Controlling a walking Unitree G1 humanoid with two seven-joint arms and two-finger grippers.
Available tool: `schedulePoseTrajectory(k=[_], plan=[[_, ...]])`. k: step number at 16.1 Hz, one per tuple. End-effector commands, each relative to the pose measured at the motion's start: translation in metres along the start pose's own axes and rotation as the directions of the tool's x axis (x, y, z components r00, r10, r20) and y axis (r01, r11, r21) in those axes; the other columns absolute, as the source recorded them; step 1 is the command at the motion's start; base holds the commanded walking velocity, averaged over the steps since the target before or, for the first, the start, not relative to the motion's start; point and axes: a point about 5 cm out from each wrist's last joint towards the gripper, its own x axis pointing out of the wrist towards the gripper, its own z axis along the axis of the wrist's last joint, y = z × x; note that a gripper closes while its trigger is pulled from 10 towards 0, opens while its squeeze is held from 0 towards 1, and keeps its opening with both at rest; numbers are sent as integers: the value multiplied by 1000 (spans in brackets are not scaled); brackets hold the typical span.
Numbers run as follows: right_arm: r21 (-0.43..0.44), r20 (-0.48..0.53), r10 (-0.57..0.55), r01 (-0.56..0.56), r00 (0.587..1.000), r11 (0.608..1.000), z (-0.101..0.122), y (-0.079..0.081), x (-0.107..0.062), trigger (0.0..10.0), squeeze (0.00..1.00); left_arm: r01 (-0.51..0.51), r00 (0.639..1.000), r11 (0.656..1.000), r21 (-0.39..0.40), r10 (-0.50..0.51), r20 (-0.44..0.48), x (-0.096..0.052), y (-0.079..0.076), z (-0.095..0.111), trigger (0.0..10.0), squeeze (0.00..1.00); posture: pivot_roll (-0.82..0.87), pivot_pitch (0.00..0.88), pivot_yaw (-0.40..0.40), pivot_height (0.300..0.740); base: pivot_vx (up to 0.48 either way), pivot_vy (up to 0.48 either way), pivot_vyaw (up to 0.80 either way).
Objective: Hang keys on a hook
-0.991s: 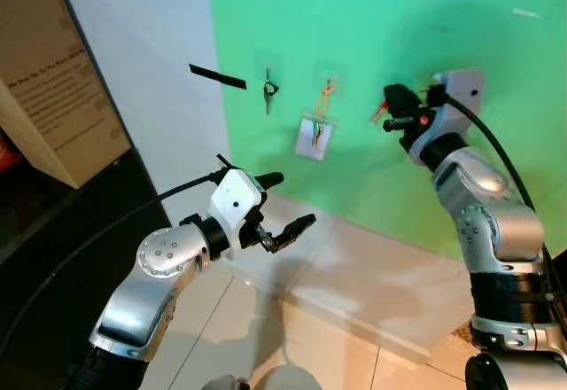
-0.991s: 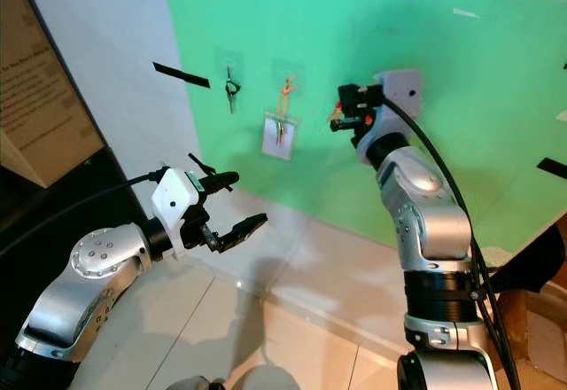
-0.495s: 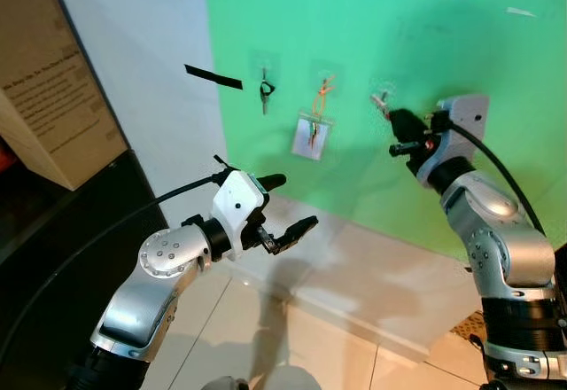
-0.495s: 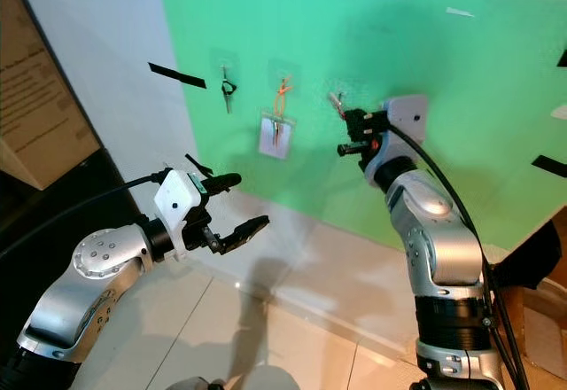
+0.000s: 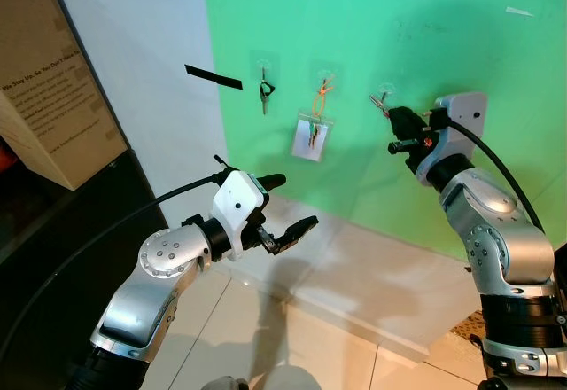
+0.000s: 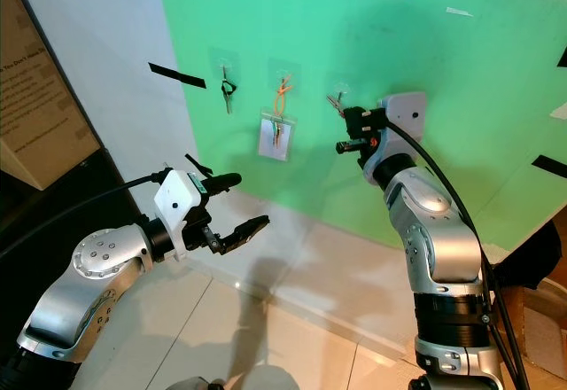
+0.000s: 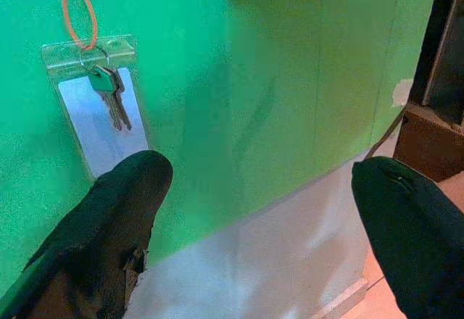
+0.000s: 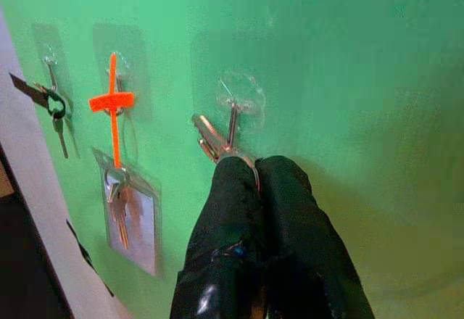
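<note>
Right wrist view: right gripper (image 8: 255,170) pinched shut on keys (image 8: 208,139), ring just below clear hook (image 8: 233,109) on green wall (image 8: 348,80). Step: hanging, apparently nearly seated. Next: confirm ring over hook, then release. Whether ring is on, cannot tell. Left eye view adds left gripper (image 5: 285,209), spread wide, idle, well apart.
</note>
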Motion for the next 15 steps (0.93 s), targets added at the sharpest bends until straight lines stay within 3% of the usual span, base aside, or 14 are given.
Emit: schedulePoseTrajectory(k=[1, 6, 12, 15], plan=[[1, 73, -5, 5, 997, 1000, 18, 1, 3, 10000, 0, 4, 1000, 1000, 18, -5, 4, 1, 1, 4, 10000, 0, -113, 0, 0, 740, 0, 0, 0], [2, 127, 33, -34, 991, 999, 32, 8, 8, 10000, 0, 2, 1000, 1000, 19, -2, 7, 1, 1, 4, 10000, 0, -113, 0, -3, 740, 0, 0, 0], [-37, 57, 144, -142, 988, 989, 19, 24, 7, 10000, 0, 0, 1000, 1000, 19, -1, 7, 2, 2, 4, 10000, 0, -111, 0, -1, 740, 0, 0, 0], [-47, 31, 139, -137, 990, 989, 13, 23, 6, 10000, 0, 3, 1000, 1000, 20, -3, 7, 2, 2, 4, 10000, 0, -112, 0, 1, 740, 0, 0, 0]])
